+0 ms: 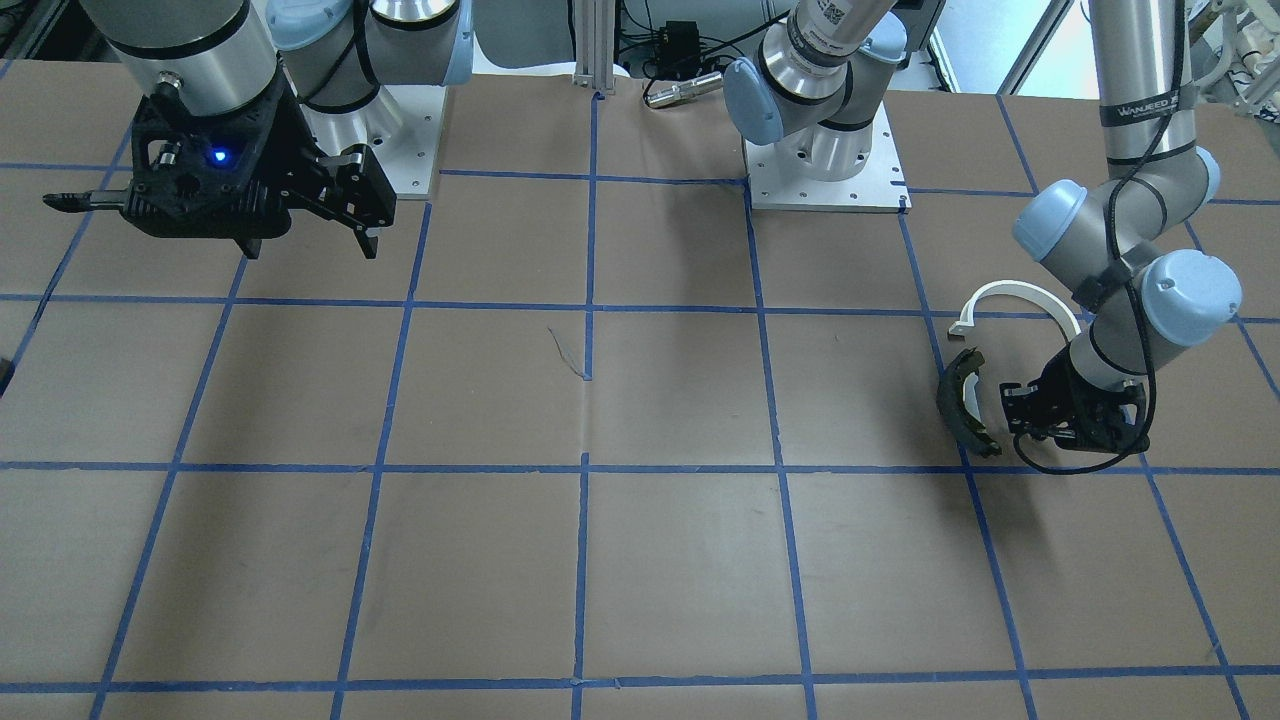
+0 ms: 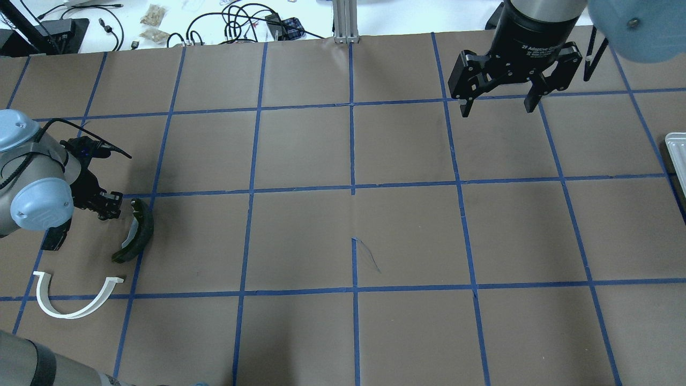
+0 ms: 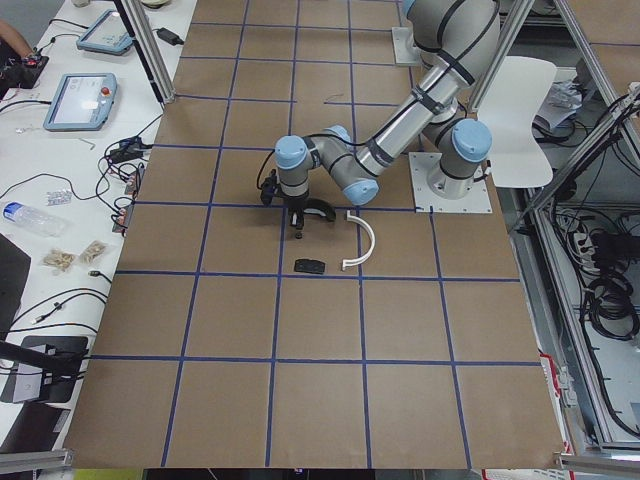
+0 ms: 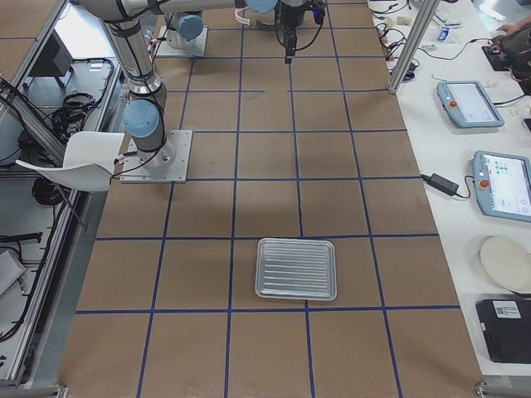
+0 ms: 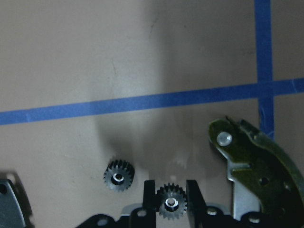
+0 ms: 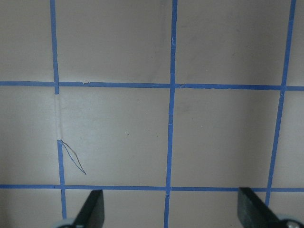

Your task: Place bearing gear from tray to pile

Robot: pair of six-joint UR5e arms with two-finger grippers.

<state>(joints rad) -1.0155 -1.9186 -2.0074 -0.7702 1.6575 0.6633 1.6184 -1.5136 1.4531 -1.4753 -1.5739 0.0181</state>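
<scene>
The table [image 2: 353, 332] is the biggest thing here, and the tray [image 4: 296, 268] lies at its far end, well apart from the brake shoe [image 2: 138, 230]. That shoe is my landmark in the pile [image 1: 968, 410]. The white arch [image 2: 75, 305] lies near the shoe on the side towards my base, and the black pad [image 3: 309, 266] is near it too.

My left arm is much the nearer one. My right pincer [image 2: 498, 110] hangs wide open with nothing in it, well apart from the shoe.

My left pincer [image 5: 171, 192] stands just beside the shoe's pinned end, its fingers drawn in to a narrow gap against the teeth of the bearing gear [image 5: 171, 204]. The gear is round, with its bore facing up at my wrist, so it has no long axis to line up. I cannot tell whether it rests on the paper. Another gear [image 5: 118, 175] lies flat just beyond it, on the side away from the shoe.

I judge that only letting go remains.
</scene>
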